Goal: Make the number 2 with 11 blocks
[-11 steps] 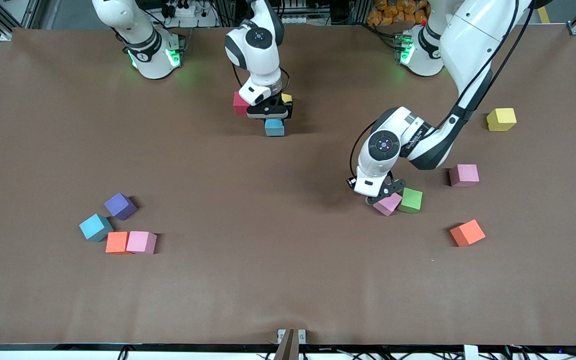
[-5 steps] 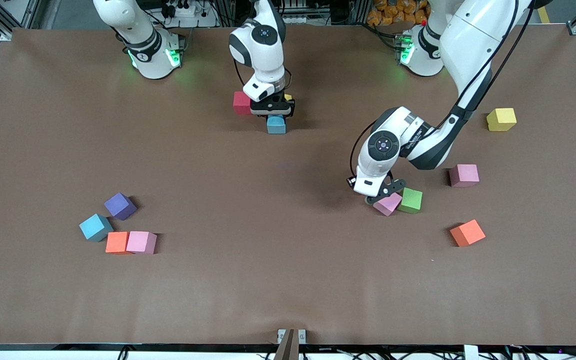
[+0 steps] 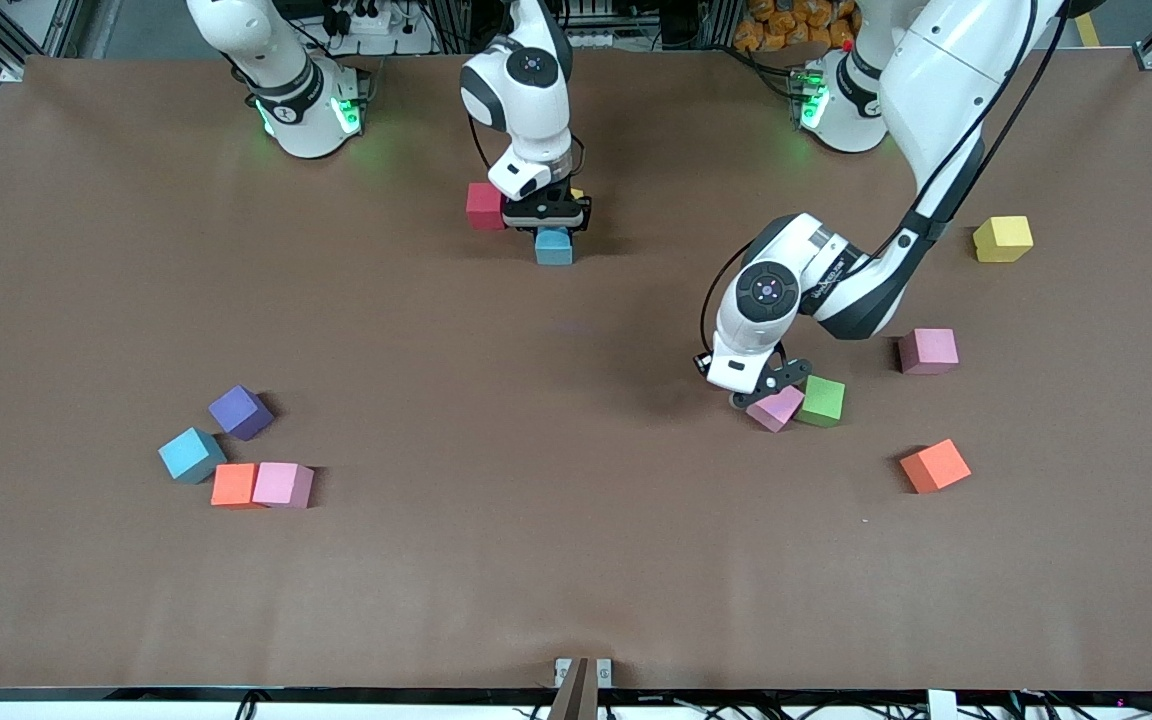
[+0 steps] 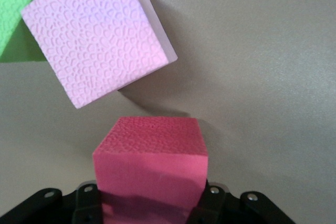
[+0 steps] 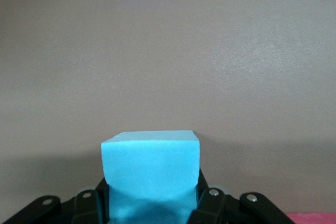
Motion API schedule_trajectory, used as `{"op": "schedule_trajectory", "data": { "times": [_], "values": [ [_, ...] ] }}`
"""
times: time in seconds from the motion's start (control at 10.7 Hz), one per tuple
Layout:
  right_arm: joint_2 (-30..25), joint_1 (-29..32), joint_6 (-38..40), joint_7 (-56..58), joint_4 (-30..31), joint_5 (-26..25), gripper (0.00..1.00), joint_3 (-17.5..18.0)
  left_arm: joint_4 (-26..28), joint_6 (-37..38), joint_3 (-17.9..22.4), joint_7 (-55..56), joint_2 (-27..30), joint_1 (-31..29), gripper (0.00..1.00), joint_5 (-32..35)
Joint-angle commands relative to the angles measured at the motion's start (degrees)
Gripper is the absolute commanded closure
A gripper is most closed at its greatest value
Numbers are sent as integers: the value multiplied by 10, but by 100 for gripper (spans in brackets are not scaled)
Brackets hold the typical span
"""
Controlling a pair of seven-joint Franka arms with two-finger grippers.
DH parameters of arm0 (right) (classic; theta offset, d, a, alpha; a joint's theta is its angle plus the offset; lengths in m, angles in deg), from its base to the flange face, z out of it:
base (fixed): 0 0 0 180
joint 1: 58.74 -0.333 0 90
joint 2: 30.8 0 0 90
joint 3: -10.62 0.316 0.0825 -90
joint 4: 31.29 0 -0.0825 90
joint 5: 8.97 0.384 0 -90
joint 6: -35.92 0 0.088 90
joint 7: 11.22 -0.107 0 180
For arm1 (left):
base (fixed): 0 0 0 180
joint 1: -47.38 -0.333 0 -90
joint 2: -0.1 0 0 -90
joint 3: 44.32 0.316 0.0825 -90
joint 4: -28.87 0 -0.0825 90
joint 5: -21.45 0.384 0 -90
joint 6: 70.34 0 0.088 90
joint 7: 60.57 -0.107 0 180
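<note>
My right gripper point(image 3: 548, 222) is shut on a light blue block point(image 3: 553, 247), held low at the table next to a red block point(image 3: 484, 205). In the right wrist view the blue block point(image 5: 151, 169) fills the jaws of the right gripper point(image 5: 152, 195). A sliver of yellow block point(image 3: 576, 193) shows by the hand. My left gripper point(image 3: 758, 392) is part open around a deep pink-red block point(image 4: 152, 163), which the hand hides in the front view. It sits right beside a tilted pink block point(image 3: 774, 408) point(image 4: 100, 35) that touches a green block point(image 3: 822, 400) point(image 4: 16, 14).
Loose blocks toward the left arm's end: yellow point(image 3: 1002, 238), pink point(image 3: 927, 350), orange point(image 3: 934, 465). A cluster toward the right arm's end: purple point(image 3: 240, 411), light blue point(image 3: 192, 454), orange point(image 3: 234, 485), pink point(image 3: 282, 484).
My right gripper has carried the light blue block a little farther from the front camera, closer beside the red block. The left gripper has stayed put.
</note>
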Motion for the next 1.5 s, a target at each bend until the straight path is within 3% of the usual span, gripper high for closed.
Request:
{"op": "schedule_trajectory", "data": {
  "times": [0.0,0.38,0.75,1.13,1.41],
  "values": [
    [4,-3,-4,-22,-2,11,1,-4,0,9,1,-7,5,1,43,11],
    [-8,24,-2,-20,-10,25,0,-4,-1,9,2,-7,5,2,42,11],
    [-80,111,22,79,-11,24,0,-8,-33,26,-10,-5,6,9,42,5],
    [-123,305,46,422,-17,23,0,-5,-59,42,-39,-15,-1,21,48,4],
    [-111,465,115,834,-75,25,0,-5,-108,42,-64,-76,-36,57,46,4]
  ]
}}
